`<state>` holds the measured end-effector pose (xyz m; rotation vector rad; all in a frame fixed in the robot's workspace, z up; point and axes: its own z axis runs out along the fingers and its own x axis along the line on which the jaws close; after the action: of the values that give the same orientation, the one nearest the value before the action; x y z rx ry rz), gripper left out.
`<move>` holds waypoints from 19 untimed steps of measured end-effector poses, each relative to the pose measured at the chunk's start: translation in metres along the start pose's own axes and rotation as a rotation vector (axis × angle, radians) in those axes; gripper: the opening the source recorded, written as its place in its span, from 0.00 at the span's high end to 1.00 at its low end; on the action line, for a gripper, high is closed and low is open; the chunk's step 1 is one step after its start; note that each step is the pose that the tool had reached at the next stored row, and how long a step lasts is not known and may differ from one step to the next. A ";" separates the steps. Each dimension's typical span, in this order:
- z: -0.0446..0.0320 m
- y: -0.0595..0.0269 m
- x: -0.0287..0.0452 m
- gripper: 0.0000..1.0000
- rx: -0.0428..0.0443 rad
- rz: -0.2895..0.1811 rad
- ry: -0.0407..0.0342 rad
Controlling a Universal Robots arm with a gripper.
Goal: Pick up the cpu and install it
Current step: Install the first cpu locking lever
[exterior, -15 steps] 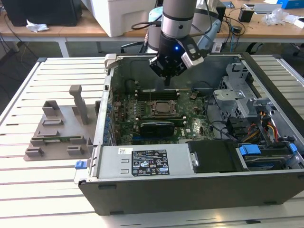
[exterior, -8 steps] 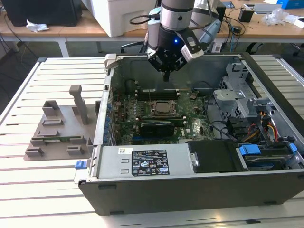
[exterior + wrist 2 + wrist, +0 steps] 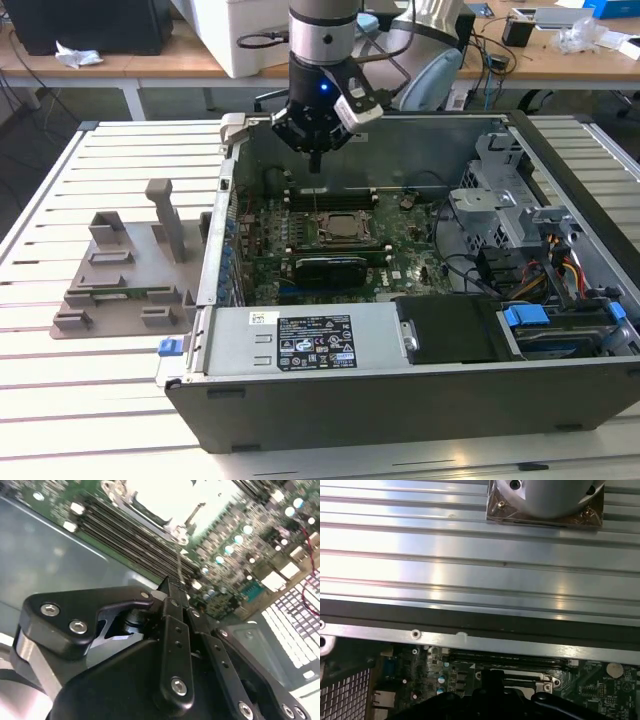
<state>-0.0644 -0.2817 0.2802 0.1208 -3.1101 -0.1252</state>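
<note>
Pincer [image 3: 314, 160] fingers are seen pressed together, seemingly empty, above the socket, where the cpu [image 3: 345, 226] perhaps sits at 5 o'clock: light, stiff, fragile, best gripped by its edges.

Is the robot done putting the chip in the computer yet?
Nearly, it looks. The cpu lies flat in the middle of the green board inside the case. The gripper hangs above the board, shut, holding nothing. Whether the cpu is locked down, I cannot tell.

light: bright, even | glare: blown-out CPU socket [image 3: 165, 502], sheen on slatted bench [image 3: 470, 555] | blur: board soft behind sharp fingers [image 3: 175, 630]
</note>
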 end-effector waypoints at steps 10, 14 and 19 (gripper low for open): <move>0.0100 -0.0020 0.0100 0.89 0.0010 0.000 -0.0008; 0.0169 -0.0046 0.0028 0.89 0.0012 0.000 0.0009; 0.0275 -0.0072 -0.0085 0.89 0.0011 0.000 0.0009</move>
<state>-0.0562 -0.2860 0.2520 0.1212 -3.1093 -0.1235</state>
